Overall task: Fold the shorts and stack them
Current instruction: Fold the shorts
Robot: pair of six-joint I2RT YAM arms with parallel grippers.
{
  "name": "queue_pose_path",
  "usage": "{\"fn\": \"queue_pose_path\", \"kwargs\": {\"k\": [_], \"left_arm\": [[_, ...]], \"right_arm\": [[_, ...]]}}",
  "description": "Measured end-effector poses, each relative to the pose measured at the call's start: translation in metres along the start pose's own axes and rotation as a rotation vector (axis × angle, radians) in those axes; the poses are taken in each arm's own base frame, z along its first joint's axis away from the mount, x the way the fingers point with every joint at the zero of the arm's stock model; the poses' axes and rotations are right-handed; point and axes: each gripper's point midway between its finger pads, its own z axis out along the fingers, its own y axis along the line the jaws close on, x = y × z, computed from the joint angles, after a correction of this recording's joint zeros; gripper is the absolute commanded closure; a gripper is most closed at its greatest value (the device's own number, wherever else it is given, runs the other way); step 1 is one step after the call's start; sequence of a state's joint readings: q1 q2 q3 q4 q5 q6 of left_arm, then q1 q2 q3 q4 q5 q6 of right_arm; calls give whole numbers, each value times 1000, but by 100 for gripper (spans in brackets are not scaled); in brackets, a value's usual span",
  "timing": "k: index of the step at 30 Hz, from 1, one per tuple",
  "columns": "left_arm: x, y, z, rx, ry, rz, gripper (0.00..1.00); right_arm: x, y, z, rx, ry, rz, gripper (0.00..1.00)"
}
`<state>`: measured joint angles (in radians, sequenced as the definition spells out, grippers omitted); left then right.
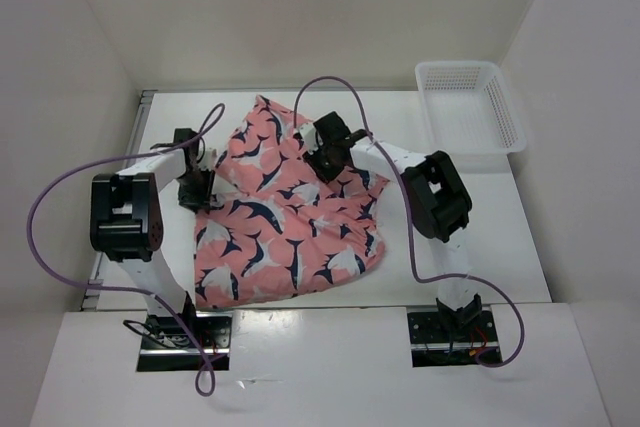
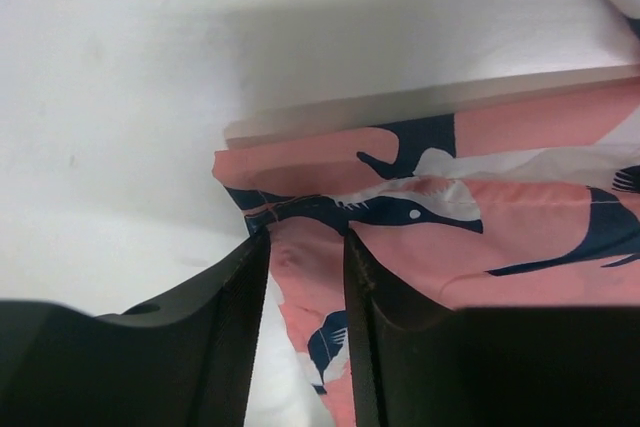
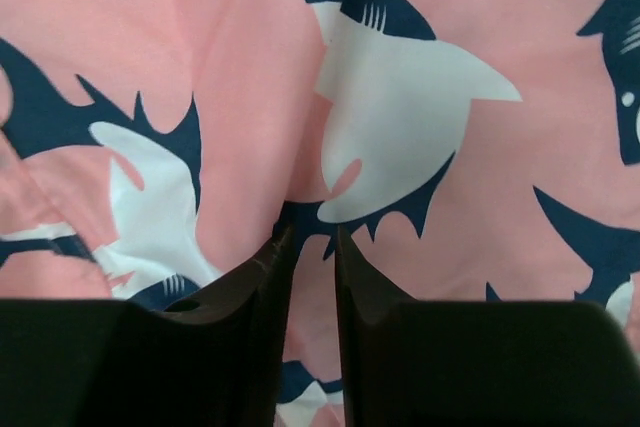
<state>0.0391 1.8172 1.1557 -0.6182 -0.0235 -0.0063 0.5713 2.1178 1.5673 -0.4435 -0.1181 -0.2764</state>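
Observation:
The salmon-pink shorts with navy-and-white sharks lie loosely spread over the middle of the table. I cannot tell how many pairs are in the spread. My left gripper is at the fabric's left edge. In the left wrist view its jaws stand close together on a hem corner of the shorts. My right gripper is on top of the far middle of the fabric. In the right wrist view it is slightly open over the shorts, which fill the frame.
A white mesh basket stands at the far right of the table, with nothing seen in it. White walls enclose the table on three sides. Purple cables loop from both arms over the table.

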Motion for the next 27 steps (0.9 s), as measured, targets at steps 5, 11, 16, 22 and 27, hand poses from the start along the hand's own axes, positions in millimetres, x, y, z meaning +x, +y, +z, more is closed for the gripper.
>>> {"fn": "queue_pose_path", "kwargs": {"k": [5, 11, 16, 22, 27], "left_arm": [[20, 1, -16, 46, 87, -31, 44], [-134, -34, -100, 173, -283, 52, 31], [-266, -59, -149, 228, -621, 136, 19], [-354, -85, -92, 259, -759, 190, 1], [-361, -93, -16, 226, -716, 186, 0]], "right_arm": [[-30, 10, -7, -37, -66, 23, 55], [-53, -15, -29, 44, -130, 49, 49], [-46, -69, -48, 156, -143, 109, 38], [-19, -119, -58, 251, -108, 161, 29], [-2, -129, -59, 247, -81, 165, 24]]}}
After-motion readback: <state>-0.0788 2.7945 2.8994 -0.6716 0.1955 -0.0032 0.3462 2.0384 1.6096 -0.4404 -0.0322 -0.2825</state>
